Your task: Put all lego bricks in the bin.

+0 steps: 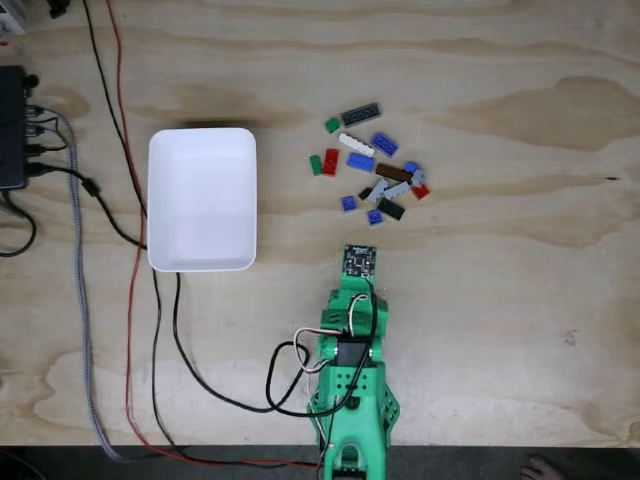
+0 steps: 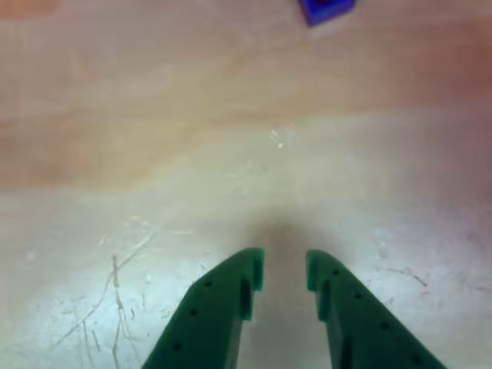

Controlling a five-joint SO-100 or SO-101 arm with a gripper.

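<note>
while the green arm point(image 1: 352, 380) reached up from the near edge of the plywood table point(image 1: 500, 300) in the fixed view, its gripper point(image 2: 284, 270) showed in the other view with the two green fingers point(image 2: 231, 288) parted by a narrow gap and nothing between them, hanging over bare scratched wood. a blue brick point(image 2: 327, 9) (blurred, cut by the frame) lay ahead of it at the top edge. farther up the table in the fixed view, the lego bricks point(image 1: 372, 168) sat in a loose cluster just beyond the arm's tip, in blue, green, red, grey, white and brown. to their left, apart from them, stood the white bin point(image 1: 202, 198) with no bricks inside. cables point(image 1: 130, 300) ran past the bin toward a black box point(image 1: 12, 125) at the left edge.
</note>
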